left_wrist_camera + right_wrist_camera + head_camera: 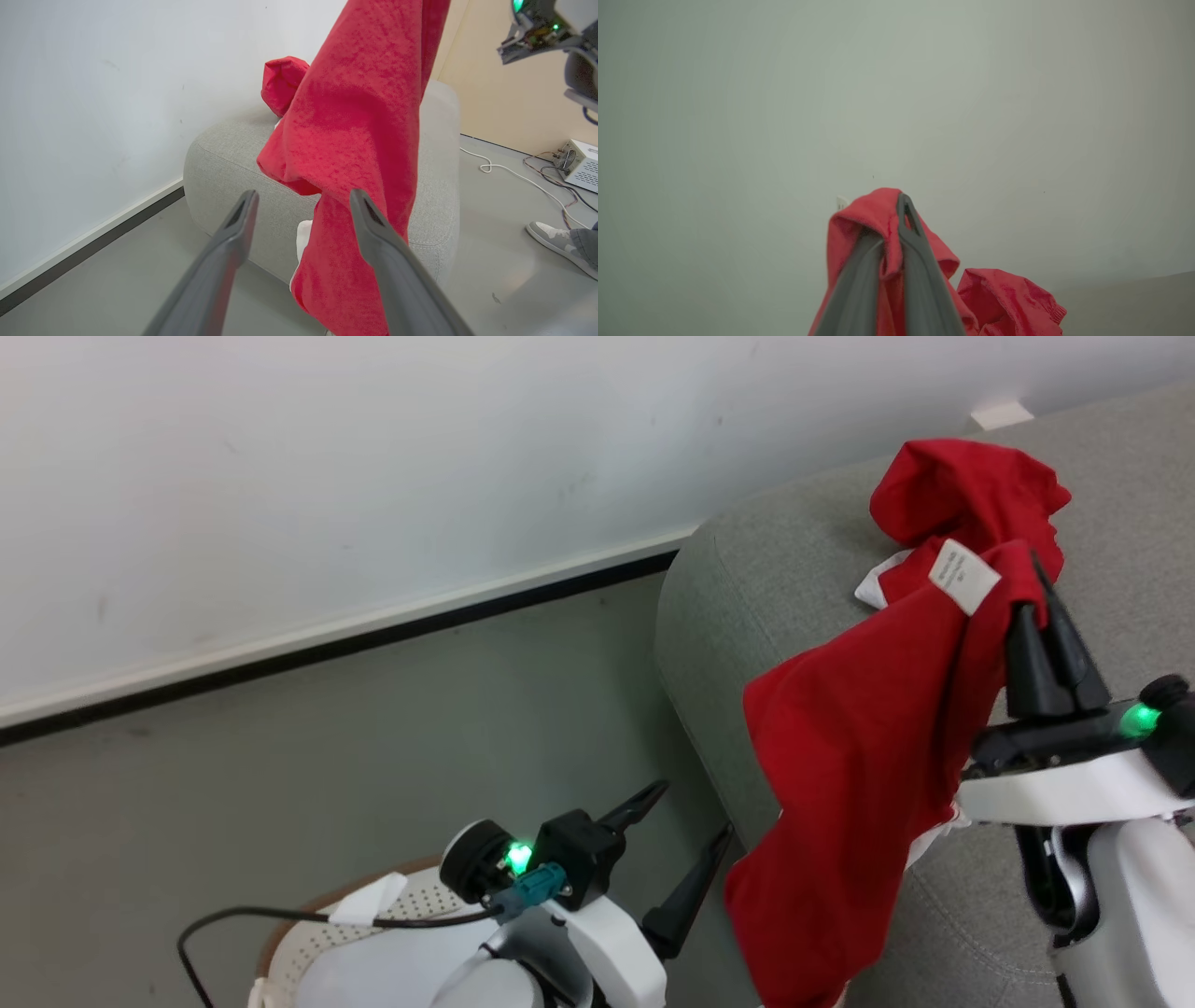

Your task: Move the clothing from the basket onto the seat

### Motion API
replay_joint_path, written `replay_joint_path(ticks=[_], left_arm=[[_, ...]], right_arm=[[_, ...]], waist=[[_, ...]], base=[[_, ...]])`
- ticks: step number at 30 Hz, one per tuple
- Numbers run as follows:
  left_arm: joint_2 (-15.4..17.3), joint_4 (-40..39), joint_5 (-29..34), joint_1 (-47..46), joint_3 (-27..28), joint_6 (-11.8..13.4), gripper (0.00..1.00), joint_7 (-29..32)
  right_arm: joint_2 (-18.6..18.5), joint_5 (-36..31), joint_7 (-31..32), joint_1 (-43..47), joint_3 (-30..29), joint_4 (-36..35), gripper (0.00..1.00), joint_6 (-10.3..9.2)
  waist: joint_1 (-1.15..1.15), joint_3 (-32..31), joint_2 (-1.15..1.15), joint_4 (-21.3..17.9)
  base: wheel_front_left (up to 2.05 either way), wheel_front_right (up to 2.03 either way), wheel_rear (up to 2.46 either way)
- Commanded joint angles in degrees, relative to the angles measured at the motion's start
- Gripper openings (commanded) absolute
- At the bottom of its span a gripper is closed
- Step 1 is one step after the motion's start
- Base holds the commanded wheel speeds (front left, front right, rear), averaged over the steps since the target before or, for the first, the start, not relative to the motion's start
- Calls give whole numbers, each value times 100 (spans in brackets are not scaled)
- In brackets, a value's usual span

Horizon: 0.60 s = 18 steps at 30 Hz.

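Grey floor [420, 709], white wall [373, 448] with a dark skirting strip in the head view. Right pincer [1029, 583] is at right-centre of the frame, with its jaws clamped tight on a fold of a red garment [859, 737]. In the right wrist view the cloth is draped over and between its two fingers. The garment hangs from the grip down to bottom centre-right, in front of the rounded corner of the grey seat [794, 551]. Can't tell if it touches the seat. White label [964, 576] on it, just left of the fingers. A second red garment [962, 485] is bunched on the seat top, upper right, meeting the held one, with a bit of white panel at its left edge. Left pincer [695, 807] is at bottom centre, jaws spread wide and nothing in them, its fingers pointing up-right toward the hanging cloth, near it but apart. Basket [411, 901] is at bottom left under the left arm, with a white perforated wall and a brown rim. In the left wrist view there is a shoe [556, 240] at lower right and a white box [579, 163] with cables at the right edge.
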Motion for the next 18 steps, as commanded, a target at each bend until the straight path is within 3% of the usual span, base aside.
replay_joint_path(ticks=[1,11,18], left_arm=[[11,-52,84,-134,-38,-34,100,20],[154,-458,309,-748,-173,-224,100,224],[142,-612,396,-1083,-270,-315,100,251]], right_arm=[[-73,86,0,-209,-118,-41,0,-13],[-440,270,45,-2045,-957,499,0,-13],[-1363,297,496,-3981,-1970,1364,0,-13]], waist=[[0,358,0,-40],[0,1685,0,301],[0,2324,0,696]], base=[[0,0,0],[0,0,0],[0,0,0]])
